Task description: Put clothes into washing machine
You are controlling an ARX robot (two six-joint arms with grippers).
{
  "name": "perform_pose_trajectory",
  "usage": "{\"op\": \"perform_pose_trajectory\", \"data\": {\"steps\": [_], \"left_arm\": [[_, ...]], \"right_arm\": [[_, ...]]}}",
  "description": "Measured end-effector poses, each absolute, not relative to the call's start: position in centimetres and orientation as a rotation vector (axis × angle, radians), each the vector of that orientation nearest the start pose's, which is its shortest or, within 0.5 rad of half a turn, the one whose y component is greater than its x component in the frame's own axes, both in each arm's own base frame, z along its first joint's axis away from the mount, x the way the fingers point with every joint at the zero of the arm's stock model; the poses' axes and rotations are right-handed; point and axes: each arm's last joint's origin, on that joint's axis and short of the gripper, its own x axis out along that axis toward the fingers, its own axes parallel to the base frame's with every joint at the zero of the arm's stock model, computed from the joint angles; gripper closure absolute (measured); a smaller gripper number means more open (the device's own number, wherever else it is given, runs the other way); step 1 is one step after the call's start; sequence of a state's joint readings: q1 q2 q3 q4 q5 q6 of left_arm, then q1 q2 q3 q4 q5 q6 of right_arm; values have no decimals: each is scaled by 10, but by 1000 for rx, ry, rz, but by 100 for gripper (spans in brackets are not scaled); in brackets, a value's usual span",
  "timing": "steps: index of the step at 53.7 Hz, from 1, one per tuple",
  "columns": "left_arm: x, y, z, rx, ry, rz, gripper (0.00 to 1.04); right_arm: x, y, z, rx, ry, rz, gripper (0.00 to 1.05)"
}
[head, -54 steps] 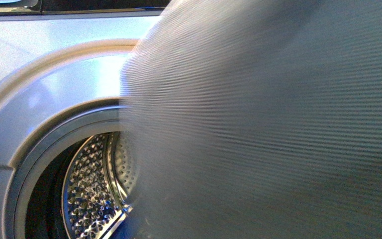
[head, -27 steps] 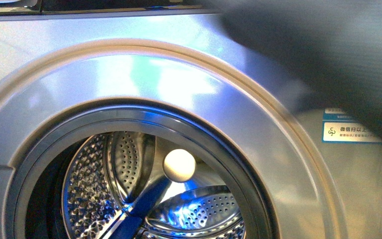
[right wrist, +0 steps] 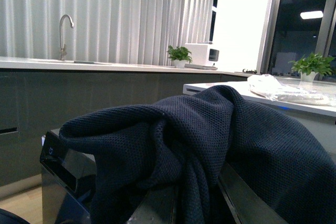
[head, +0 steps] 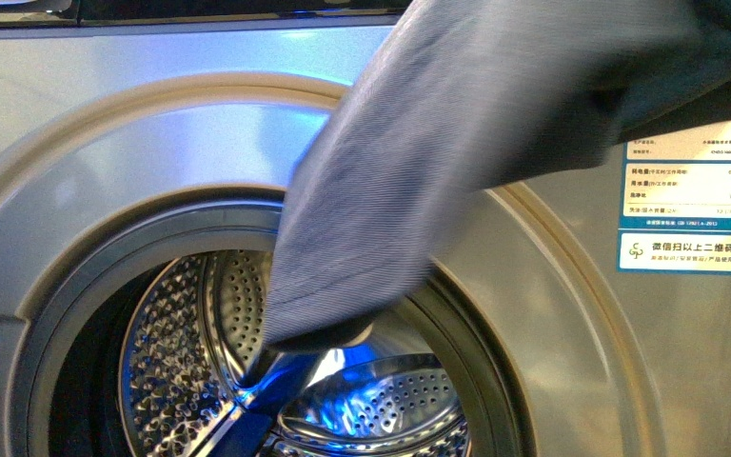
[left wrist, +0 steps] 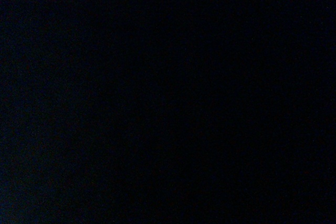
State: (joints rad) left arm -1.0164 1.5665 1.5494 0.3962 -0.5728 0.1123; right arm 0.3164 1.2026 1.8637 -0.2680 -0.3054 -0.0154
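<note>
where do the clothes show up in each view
front view: clothes hang from the upper right down to the washing machine mouth.
left wrist view: dark, nothing to tell.
right wrist view: clothes heaped close up, before the counter.
shared landmark: only the clothes themselves.

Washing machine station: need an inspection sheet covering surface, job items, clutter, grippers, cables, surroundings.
Surface: nothing seen.
Job's things: clothes hang across the washing machine front, lower end over the open drum mouth.
Clutter: nothing seen.
Grippers: left wrist view dark; no jaws made out, fabric fills the right wrist foreground.
Cables: nothing seen.
Surroundings: energy label on the machine; counter with tap and potted plants in right wrist view.
</note>
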Motion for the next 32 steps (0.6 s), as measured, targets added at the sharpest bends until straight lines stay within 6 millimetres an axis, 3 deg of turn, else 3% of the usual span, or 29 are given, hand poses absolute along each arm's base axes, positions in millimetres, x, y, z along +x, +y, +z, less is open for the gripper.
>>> {"op": "perform_pose_trajectory", "data": {"steps": [10,24,32], "left_arm": [[211,-291,459,-150,-281,-326,33],[228,-269,459,-171,-287,-247,84],[234,-255,465,-204,-299,-217,91]], "right_arm": [[158,61,584,-12,-404,610,95],[160,62,583,-12,-400,610,95],[160,62,583,-13,-399,611,71]]}}
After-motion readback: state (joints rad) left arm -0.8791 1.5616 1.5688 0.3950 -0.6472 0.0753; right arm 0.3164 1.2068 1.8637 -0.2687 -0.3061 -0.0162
